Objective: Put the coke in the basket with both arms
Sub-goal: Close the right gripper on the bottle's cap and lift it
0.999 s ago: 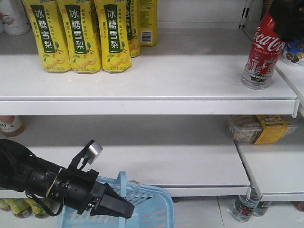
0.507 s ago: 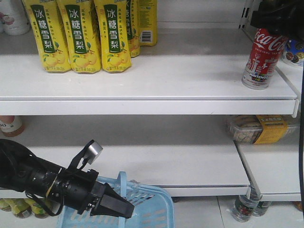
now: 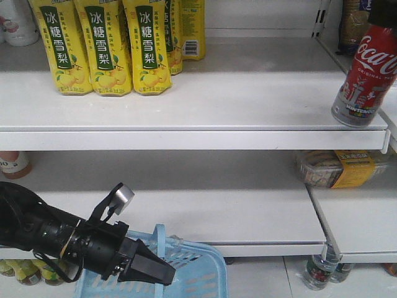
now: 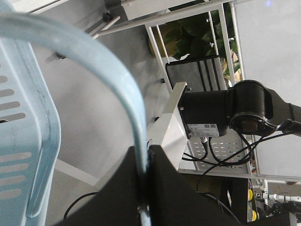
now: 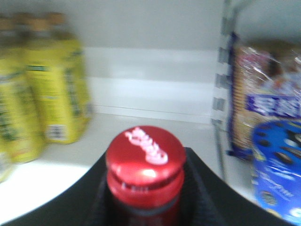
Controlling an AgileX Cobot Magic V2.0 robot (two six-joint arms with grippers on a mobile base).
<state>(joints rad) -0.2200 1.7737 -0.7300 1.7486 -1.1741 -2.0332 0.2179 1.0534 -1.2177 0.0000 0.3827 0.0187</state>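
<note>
Coke (image 3: 366,74), tilted, is at the right front corner of the upper shelf (image 3: 186,105); the right pincer (image 5: 145,188) grips its neck just under the red cap (image 5: 145,148). Well below that shelf, toward its left end, the left pincer (image 4: 143,188) is clamped on the handle (image 4: 117,80) of the light blue basket (image 3: 209,268).

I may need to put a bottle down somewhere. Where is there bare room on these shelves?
Top shelf: bare between the yellow bottles and the coke. Lower shelf: bare up to the snack tray. Crowded: the top shelf's left end, and by the cookie packs at the right.
</note>
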